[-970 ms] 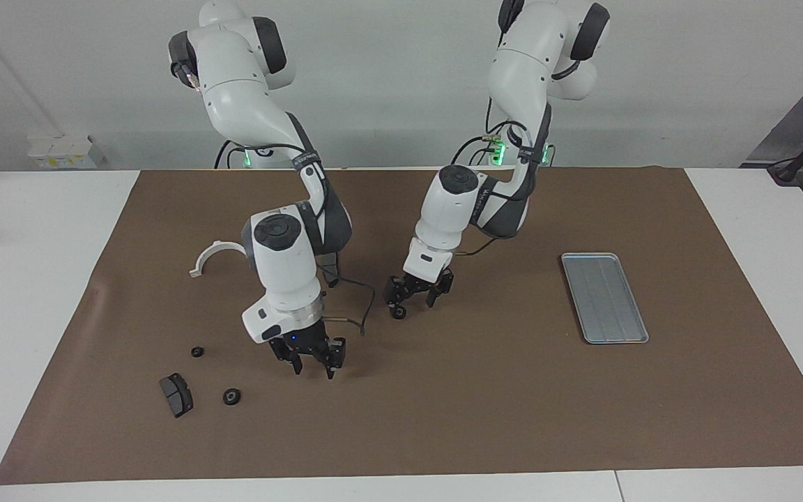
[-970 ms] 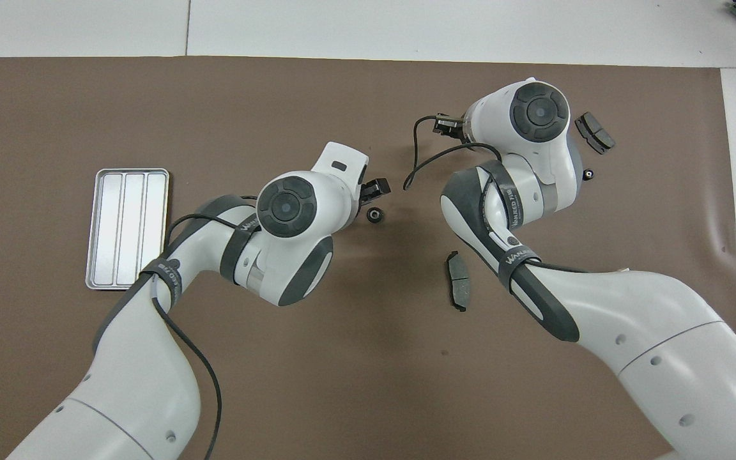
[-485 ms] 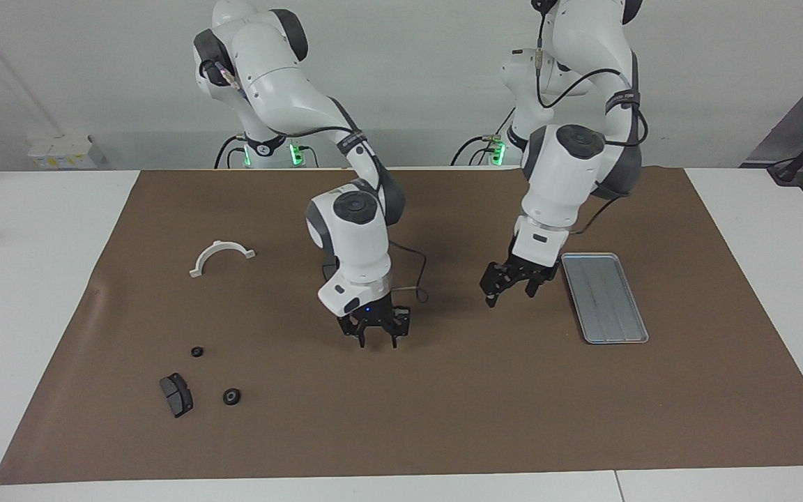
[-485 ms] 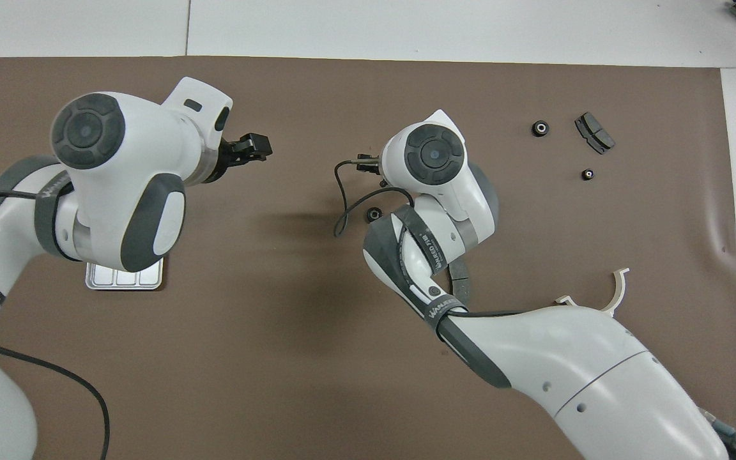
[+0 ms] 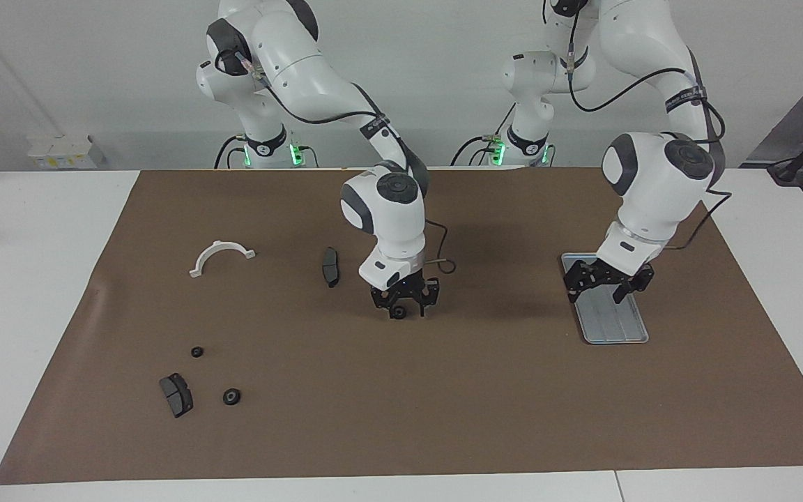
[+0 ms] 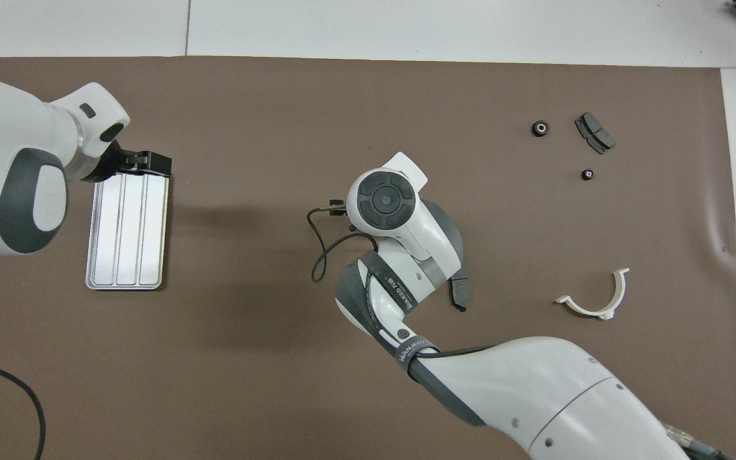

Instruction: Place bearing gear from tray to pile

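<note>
My right gripper (image 5: 403, 304): shifted from beside pile (image 5: 196, 380) to mid-tabletop, lowered, fingers now straddling lone bearing gear (image 5: 397, 313). My left gripper (image 5: 607, 281): released that gear at mid-tabletop a second ago, swung toward own end, now over tray (image 5: 617, 322), fingers spread, nothing between them. Slim curved pad (image 5: 330, 266) and white half-ring bracket (image 5: 221, 256): uncovered in facing view as my right arm pulled inward.

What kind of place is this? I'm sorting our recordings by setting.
Probably a robotics lab bench. Two robot arms work at a white table under a brown mat, with a metal tray, small black gears and a brake pad laid out.
</note>
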`<state>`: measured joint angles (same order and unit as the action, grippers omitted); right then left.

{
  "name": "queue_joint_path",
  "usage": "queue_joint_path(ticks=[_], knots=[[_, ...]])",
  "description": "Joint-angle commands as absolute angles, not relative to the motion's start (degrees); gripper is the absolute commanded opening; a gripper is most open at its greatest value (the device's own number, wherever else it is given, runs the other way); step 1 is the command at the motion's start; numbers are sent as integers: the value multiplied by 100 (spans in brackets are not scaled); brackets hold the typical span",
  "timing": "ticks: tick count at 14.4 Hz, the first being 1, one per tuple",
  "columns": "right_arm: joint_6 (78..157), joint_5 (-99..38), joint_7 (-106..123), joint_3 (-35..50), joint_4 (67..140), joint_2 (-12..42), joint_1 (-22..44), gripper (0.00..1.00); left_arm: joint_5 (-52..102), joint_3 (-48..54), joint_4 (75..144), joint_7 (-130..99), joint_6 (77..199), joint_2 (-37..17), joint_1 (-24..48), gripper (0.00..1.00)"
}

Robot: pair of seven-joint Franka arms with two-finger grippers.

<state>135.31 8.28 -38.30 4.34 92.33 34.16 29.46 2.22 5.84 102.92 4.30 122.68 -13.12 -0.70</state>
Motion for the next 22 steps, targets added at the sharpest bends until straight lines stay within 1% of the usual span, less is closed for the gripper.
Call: queue_joint_path(ticks=[1,4,5,6,7,10,11,13,15,16,17,18,21,22], knots=[[13457,958,-3911,422,9659,3138,2944,65,255,624,10433,879,11901,-906,-281,100],[13316,984,-3902,431,9659,3120,2944,55,-7,589,10354,888,11393,-529,-273,100],[13307,984,-3902,431,9659,3120,2944,50,-244,615,10327,879,11130,-388,-255,100],[13298,984,-3902,431,9659,3120,2944,44,-237,633,10310,844,11014,-282,-246,100],[13307,984,-3911,431,9659,3120,2944,40,-229,642,10283,818,10847,-168,-220,100],[13386,984,-3920,422,9659,3129,2936,27,287,581,9767,695,10022,-44,-272,100],[13394,984,-3920,422,9650,3129,2936,24,368,580,9582,668,9776,-44,-281,100],[13386,993,-3920,413,9642,3129,2936,15,369,554,9283,668,9301,-44,-281,100],[13316,993,-3929,396,9607,3129,2918,11,360,554,9115,659,8888,0,-281,100],[13289,993,-3911,378,9598,3112,2866,11,352,589,9236,616,8955,183,-281,100],[13254,993,-3885,361,9580,3050,2813,11,352,598,9551,615,9026,306,-281,100],[13184,1002,-3850,360,9580,2954,2673,11,352,598,9693,641,9087,403,-273,100],[13008,1020,-3368,378,9598,2681,2225,11,334,598,9677,668,9114,396,-237,100],[12938,1020,-3271,387,9615,2628,2067,11,325,598,9572,703,9140,387,-255,100]])
